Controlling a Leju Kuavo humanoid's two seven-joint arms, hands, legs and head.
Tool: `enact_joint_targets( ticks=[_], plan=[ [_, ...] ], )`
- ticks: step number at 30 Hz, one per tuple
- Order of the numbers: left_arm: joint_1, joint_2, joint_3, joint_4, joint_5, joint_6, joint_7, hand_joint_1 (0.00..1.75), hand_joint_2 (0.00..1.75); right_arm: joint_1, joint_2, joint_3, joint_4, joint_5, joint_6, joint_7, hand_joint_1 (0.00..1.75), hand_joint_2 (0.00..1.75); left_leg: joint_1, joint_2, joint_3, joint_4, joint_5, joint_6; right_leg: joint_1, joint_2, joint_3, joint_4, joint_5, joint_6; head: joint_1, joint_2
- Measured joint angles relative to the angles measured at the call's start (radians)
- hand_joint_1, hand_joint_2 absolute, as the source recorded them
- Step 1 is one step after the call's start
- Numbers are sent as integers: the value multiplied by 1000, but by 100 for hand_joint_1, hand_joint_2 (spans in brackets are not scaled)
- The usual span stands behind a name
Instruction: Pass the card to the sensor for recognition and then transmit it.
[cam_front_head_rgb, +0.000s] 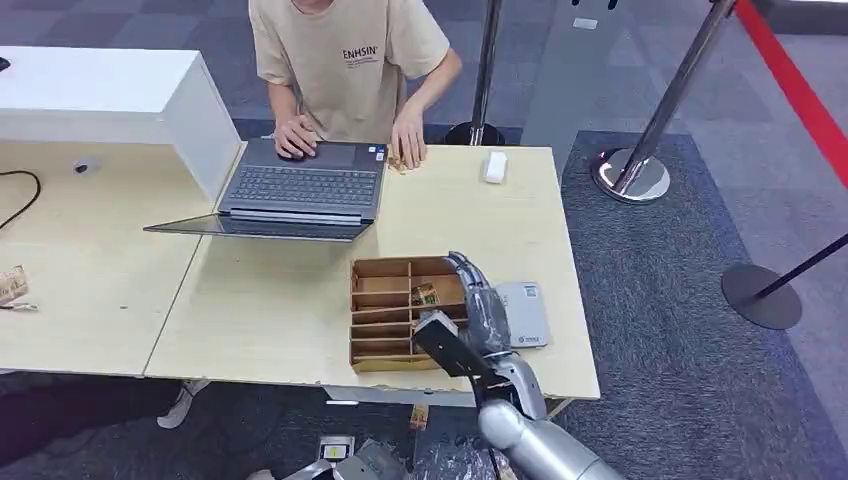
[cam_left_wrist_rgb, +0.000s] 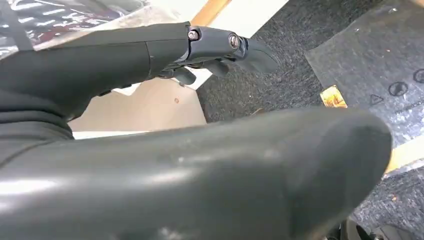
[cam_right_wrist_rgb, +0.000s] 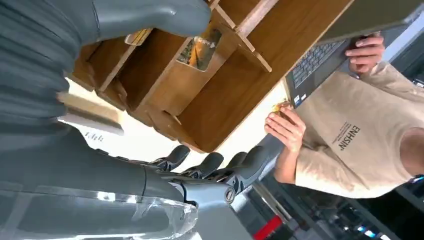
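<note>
In the head view, a wooden divided box (cam_front_head_rgb: 385, 318) is seen at the lower centre of the frame on a pale wooden table (cam_front_head_rgb: 280, 300), and a card (cam_front_head_rgb: 427, 294) with a dark and yellowish print is stood in one of its right-hand compartments; the print cannot be read. The right hand (cam_front_head_rgb: 480, 300) is held over the box's right edge, its fingers stretched out and apart, with nothing gripped; in the right wrist view the card (cam_right_wrist_rgb: 200, 48) is seen apart from the fingers (cam_right_wrist_rgb: 210, 165). A grey sensor pad (cam_front_head_rgb: 526, 313) is laid just right of the box. At the upper centre a laptop (cam_front_head_rgb: 300, 190) is being used by a person (cam_front_head_rgb: 350, 60) whose beige shirt is printed "ENHSIN". The left hand (cam_left_wrist_rgb: 215, 47) is shown in the left wrist view above dark carpet, fingers extended and holding nothing.
</note>
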Motion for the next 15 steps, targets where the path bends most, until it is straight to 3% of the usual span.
enact_joint_targets(
  ticks=[6, 15],
  plan=[
    [0, 0, 0, 0, -6, -1, -8, 0, 0, -3, 23, -38, -6, -54, -2, -66, 2, 175, 0, 0, 0, 0, 0, 0, 0, 0, 0, 0, 0, 0, 0, 0],
    [-1, 0, -2, 0, -17, -4, -17, 0, 0, -26, 72, -114, -59, -59, -3, -91, 0, 175, 0, 0, 0, 0, 0, 0, 0, 0, 0, 0, 0, 0, 0, 0]
  ],
)
